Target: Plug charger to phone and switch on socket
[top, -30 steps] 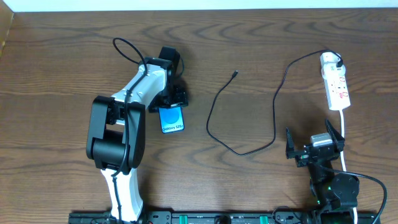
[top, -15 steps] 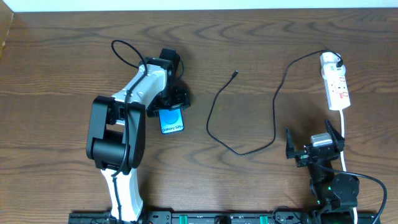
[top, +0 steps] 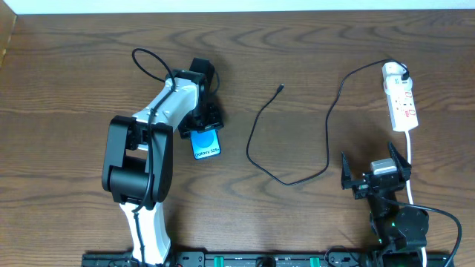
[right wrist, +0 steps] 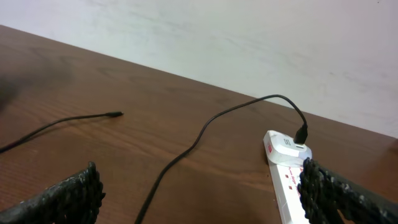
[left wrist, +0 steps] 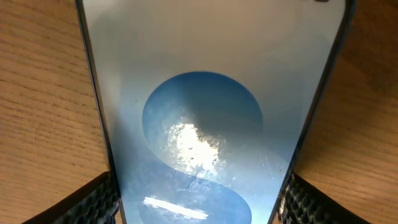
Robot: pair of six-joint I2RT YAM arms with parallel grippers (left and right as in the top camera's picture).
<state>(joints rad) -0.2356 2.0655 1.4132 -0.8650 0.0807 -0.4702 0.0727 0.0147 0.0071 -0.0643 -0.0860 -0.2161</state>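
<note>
Item 1, the phone [top: 205, 142]: lies flat, screen up, at 9 o'clock from the middle of the table [top: 74, 74]. Its free end points to 6 o'clock, and I cannot see the port.

Item 2, left gripper [top: 203, 126]: clamped across the phone's long edges, with the pads [left wrist: 93, 199] touching both sides in my wrist view. I judge this grip steadies the handset for insertion.

Item 3, the charger [top: 248, 144]: loose curves, well apart from the phone. The connector tip [top: 280, 88] lies unheld at 2 o'clock from it. The plug [top: 401, 74] is already seated in the strip's far end, so only the tip end remains.

Item 4, the socket [top: 401, 104]: at 2 o'clock on the table; I cannot read the switch state.

Item 5, right gripper [top: 375, 174]: jaws wide, holding nothing, at 7 o'clock from the socket. I read it as waiting for the cable or switch.
</note>
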